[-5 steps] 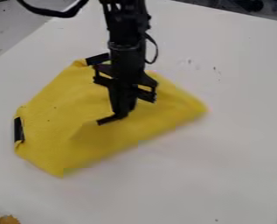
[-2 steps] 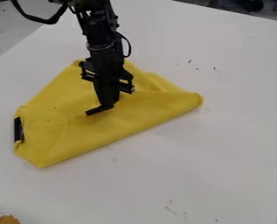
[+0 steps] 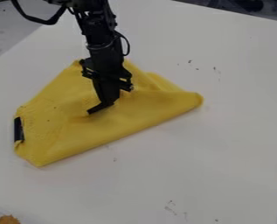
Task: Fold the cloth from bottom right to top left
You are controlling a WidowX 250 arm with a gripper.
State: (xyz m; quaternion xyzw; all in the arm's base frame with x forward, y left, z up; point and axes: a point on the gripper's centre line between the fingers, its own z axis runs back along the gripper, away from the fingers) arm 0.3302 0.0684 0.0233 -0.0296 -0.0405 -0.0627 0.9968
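Observation:
The gripper (image 3: pixel 101 106) hangs down over the middle of the yellow cloth (image 3: pixel 64 124), left of the view's centre. It is shut on the cloth, on the layer folded over the top, though its body hides the pinched part. The cloth lies with a long straight folded edge from the lower left up to a blunt corner at the right. Loose creases run to the right of the gripper, and the upper left side stays flat. A black patch shows at the cloth's left edge.
The cloth lies on a white table (image 3: pixel 222 144) with small dark marks. An orange-brown thing (image 3: pixel 8 219) stands at the bottom left corner. The table's far edge runs across the top right, and a grey surface lies beyond the upper left edge.
The gripper has shifted left and slightly up, and the cloth's lower folded edge has drawn up and left with it. Since the latest earlier frame, only a slight shift at the gripper's tip shows.

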